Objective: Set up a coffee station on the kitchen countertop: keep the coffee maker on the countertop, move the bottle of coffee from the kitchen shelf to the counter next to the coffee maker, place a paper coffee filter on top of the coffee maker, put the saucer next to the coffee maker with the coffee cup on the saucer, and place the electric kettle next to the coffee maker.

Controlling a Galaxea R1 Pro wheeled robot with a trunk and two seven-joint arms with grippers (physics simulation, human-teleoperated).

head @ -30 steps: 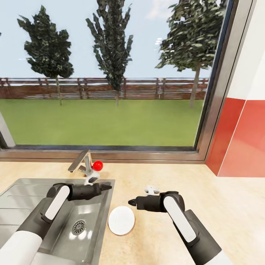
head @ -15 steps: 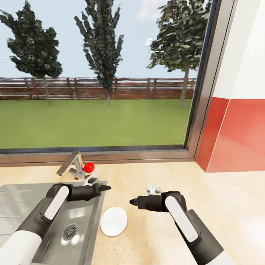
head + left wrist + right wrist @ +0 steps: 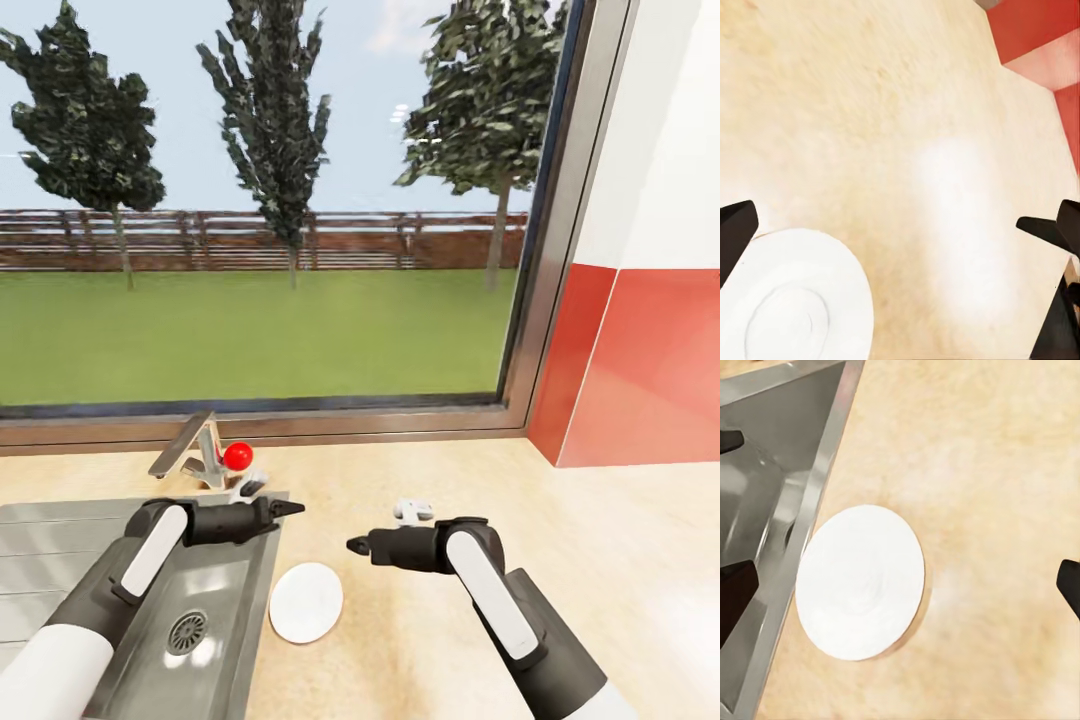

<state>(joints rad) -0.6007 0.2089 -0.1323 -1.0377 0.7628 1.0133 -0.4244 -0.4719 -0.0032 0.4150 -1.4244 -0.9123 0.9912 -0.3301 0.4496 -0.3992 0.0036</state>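
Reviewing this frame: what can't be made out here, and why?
- Left gripper, head view: too small and end-on to tell open or shut.
- Right gripper, head view: same.
- White object behind the right wrist: mostly hidden by the arm, unidentifiable.
- Sink: cut off by the picture's left edge, partly covered by the left arm.
- Saucer, left wrist view: cut off by the picture's edge.

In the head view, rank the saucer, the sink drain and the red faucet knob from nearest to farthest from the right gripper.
Measured from the right gripper:
1. Saucer: on the countertop just below and to the gripper's left, beside the sink edge.
2. Red faucet knob: behind the sink, near the window.
3. Sink drain: in the basin floor, under the left arm.
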